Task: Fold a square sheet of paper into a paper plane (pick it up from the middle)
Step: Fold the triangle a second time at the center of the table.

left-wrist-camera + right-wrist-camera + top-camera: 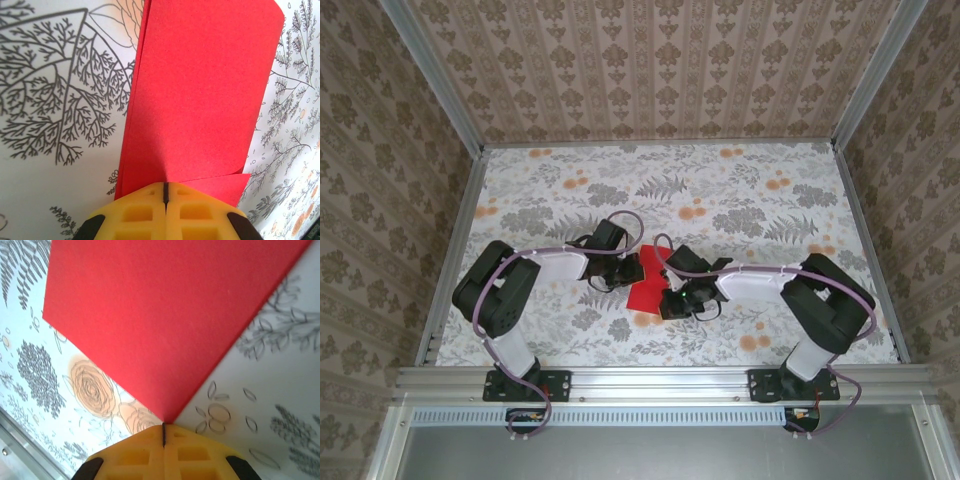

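Square sheet of paper [645, 285], doubled close-up, clamped in left end effector [165, 192] and right end effector [163, 432].

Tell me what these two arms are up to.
Both arms are working on one red sheet of paper in the middle of the floral table. The left gripper is shut on one edge of it, where the paper looks folded over into layers. The right gripper is shut on a corner. It is not yet a pointed plane shape.
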Motion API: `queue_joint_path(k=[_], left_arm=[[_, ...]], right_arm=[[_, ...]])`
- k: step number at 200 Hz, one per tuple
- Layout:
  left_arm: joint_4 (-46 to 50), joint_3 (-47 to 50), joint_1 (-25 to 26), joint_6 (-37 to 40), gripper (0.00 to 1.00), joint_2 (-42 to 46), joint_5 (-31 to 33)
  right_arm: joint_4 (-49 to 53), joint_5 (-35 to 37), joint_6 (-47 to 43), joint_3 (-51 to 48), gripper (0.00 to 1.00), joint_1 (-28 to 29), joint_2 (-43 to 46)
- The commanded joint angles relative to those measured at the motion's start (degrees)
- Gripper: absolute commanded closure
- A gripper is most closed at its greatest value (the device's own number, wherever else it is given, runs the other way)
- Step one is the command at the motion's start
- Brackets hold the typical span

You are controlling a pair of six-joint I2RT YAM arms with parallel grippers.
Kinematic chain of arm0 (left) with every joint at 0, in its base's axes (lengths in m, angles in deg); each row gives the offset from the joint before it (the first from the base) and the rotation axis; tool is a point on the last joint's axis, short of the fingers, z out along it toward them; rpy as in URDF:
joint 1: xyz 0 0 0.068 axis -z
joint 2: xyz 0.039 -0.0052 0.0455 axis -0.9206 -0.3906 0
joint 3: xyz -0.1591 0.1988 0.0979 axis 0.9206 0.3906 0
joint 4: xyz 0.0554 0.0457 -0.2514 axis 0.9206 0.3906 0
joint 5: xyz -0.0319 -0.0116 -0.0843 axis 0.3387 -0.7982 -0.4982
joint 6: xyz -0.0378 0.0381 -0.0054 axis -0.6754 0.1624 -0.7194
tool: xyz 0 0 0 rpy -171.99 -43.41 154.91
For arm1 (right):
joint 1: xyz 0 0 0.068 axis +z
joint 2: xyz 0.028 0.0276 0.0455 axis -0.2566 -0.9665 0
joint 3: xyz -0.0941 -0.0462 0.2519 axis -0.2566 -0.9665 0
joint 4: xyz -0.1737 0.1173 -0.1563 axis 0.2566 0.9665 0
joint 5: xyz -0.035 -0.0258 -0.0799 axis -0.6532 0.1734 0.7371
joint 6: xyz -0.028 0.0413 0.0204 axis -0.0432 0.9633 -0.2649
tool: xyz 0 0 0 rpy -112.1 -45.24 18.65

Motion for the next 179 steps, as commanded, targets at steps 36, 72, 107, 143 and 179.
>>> queue_joint_path(k=[36,72,107,143,179], left_arm=[[1.8,0.9,-0.7,-0.3,0.83,5.4,-0.1],[4.0,1.7,-0.8,-1.5,0.64,14.2,4.4],[3.8,6.9,-1.6,-4.2,0.53,20.3,8.0],[0.7,11.2,-2.1,-6.8,0.44,22.6,6.6],[-3.5,13.1,-2.2,-8.8,0.43,21.3,3.6]], right_arm=[[-0.9,7.5,3.6,0.1,0.73,-3.9,8.7],[-5.2,8.5,4.9,0.2,0.57,-7.9,7.9],[-6.0,6.2,1.5,3.3,0.53,-9.2,3.3],[-7.0,2.5,-0.3,6.1,0.53,-10.1,-2.2],[-9.8,-1.9,-0.3,6.9,0.61,-10.3,-5.6]])
